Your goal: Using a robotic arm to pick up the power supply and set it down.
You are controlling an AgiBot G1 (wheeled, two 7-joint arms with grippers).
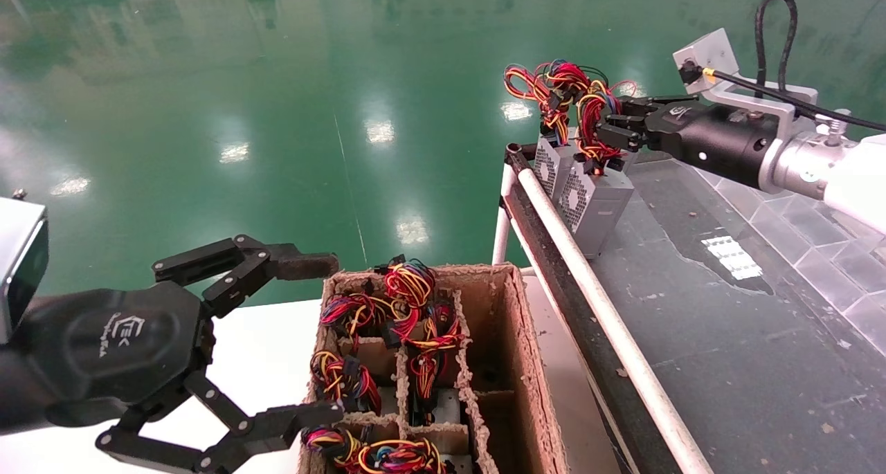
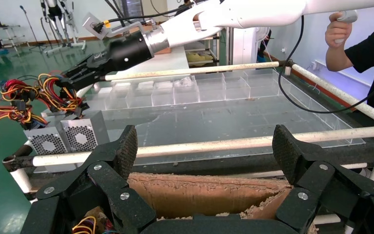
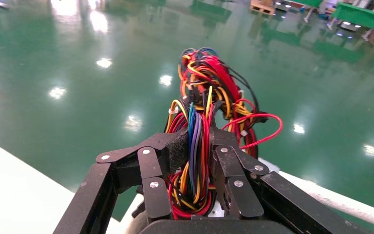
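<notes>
A grey power supply (image 1: pixel 601 206) with a perforated vent side stands at the far left corner of the dark table (image 1: pixel 727 335), beside a second grey box (image 1: pixel 550 164). Its red, yellow and orange wire bundle (image 1: pixel 587 114) rises from it. My right gripper (image 1: pixel 603 133) is shut on that bundle; the wires (image 3: pixel 195 141) run between its fingers (image 3: pixel 177 148). From the left wrist view, the right gripper (image 2: pixel 73 79) reaches the wires above the vented boxes (image 2: pixel 80 137). My left gripper (image 1: pixel 327 339) hangs open and holds nothing, at the left edge of the cardboard box (image 1: pixel 529 363).
The brown cardboard divider box holds several more wired units (image 1: pixel 408 287). A white pipe rail (image 1: pixel 602 308) edges the dark table. Clear plastic trays (image 2: pixel 199 88) line its far side. A person (image 2: pixel 365 53) stands beyond the table. Green floor (image 1: pixel 277 114) lies behind.
</notes>
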